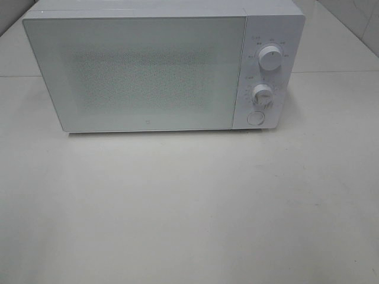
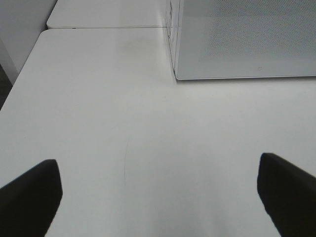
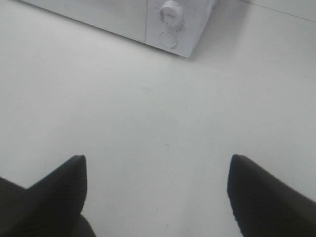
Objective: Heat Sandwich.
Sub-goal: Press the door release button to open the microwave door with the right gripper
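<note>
1. White table (image 1: 189, 207) fills the scene: matte and plain, with a seam running left to right level with the microwave's middle. Pale tiled wall (image 1: 355, 18) shows at the far right corner.
2. No view shows the sandwich, so I can't tell where it is. The door panel is frosted and dotted, and nothing can be made out behind it.
3. White microwave (image 1: 148, 71) stands on the far half of the table, roughly centred, front facing near. Its door (image 1: 136, 74) is shut, flush with the body, and covers the left and middle of the front.
4. The control strip is on the right of the front. The upper knob (image 1: 270, 60) is at the top and the lower knob (image 1: 262, 94) sits just beneath it. A round button (image 1: 255, 118) is below that, near the bottom edge.
5. In its wrist view the left gripper (image 2: 158, 165) has its dark fingers (image 2: 29, 197) spread wide. Only bare table lies between them and it holds nothing. It sits over the near-left table, well apart from the microwave's left front corner.
6. In its wrist view the right gripper (image 3: 156, 160) also has its jaws wide, with bare table between and nothing held. It points at the microwave's right front corner, with the lower knob and button ahead, well apart.
7. Can't tell whether either gripper's fingertips touch the table.
</note>
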You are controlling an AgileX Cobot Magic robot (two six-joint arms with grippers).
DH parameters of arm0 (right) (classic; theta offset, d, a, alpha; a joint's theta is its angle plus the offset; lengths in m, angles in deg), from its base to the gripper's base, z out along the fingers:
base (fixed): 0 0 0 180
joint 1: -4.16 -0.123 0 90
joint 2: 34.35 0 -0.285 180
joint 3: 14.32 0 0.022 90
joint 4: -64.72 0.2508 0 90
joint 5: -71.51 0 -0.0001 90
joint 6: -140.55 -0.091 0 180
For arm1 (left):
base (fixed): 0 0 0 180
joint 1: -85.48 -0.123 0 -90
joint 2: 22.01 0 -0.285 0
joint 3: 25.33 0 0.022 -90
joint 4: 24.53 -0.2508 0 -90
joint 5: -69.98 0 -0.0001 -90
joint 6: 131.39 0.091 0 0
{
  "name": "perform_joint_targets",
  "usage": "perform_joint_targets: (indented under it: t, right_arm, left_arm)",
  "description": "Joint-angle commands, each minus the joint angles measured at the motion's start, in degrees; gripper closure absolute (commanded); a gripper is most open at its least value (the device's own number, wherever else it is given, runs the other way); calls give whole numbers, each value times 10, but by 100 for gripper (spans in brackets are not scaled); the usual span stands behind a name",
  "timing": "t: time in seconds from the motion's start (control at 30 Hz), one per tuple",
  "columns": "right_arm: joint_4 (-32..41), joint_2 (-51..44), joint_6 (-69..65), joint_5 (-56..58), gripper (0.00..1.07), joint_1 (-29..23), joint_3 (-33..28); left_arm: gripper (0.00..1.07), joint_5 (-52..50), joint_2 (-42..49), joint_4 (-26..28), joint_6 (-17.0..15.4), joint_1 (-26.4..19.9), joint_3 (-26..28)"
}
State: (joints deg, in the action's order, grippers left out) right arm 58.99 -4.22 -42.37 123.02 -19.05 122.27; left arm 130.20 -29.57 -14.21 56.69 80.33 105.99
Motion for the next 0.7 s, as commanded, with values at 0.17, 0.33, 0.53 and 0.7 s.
perform_joint_targets:
  t: [0.17,0.33,0.53,0.7]
  right_arm:
    - [-7,-108,-5,5,31,75,-34]
    - [-8,-172,-5,-7,31,127,-40]
    - [-6,-227,-5,-9,31,167,-40]
    - [1,-240,-5,5,31,178,-37]
  left_arm:
    - [5,-7,17,3,-1,3,-1]
    - [5,-7,17,3,-1,3,-1]
    - [5,-7,17,3,-1,3,-1]
    - [5,-7,17,3,-1,3,-1]
